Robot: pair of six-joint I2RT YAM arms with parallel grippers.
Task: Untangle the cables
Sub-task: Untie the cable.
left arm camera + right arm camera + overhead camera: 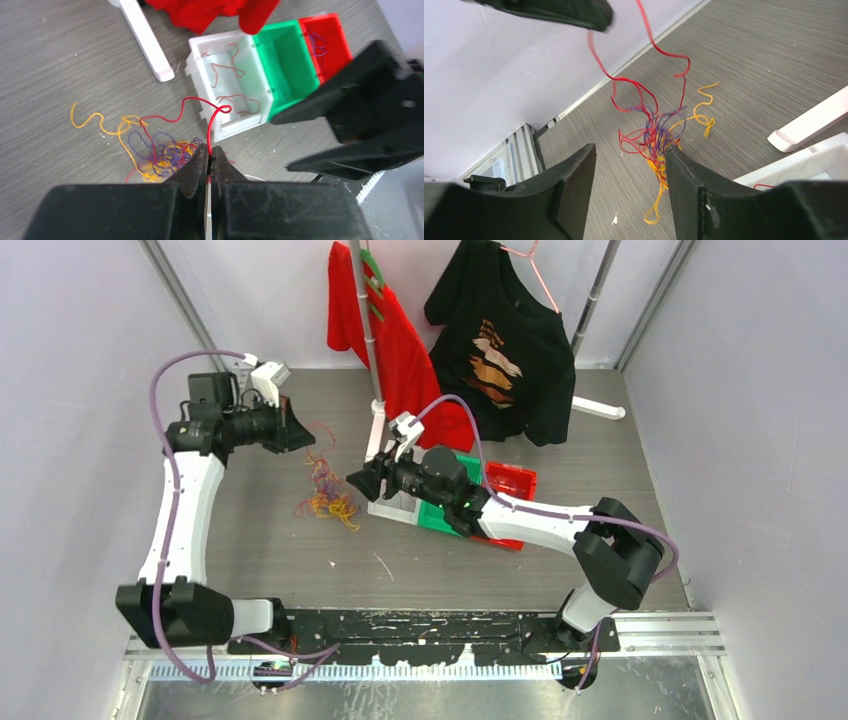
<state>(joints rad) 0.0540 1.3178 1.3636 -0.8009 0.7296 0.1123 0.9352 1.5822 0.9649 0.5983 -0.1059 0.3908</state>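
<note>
Cables [325, 490]: a tangled red, yellow and purple heap on the table [450, 560], between the two grippers. Left gripper [210, 156] is pinched together on one red cable [212, 127]. It runs back down into the tangle, so we judge it not free yet. Right gripper [630, 150] hovers over the heap, jaws apart, holding nothing. White bin [197, 65] has a few red strands in it, red bin [340, 45] some purple ones, and green bin [287, 65] looks empty to us. We judge the task partly done: some strands are sorted, most of the heap is left, and no yellow is binned as far as we can tell.
</note>
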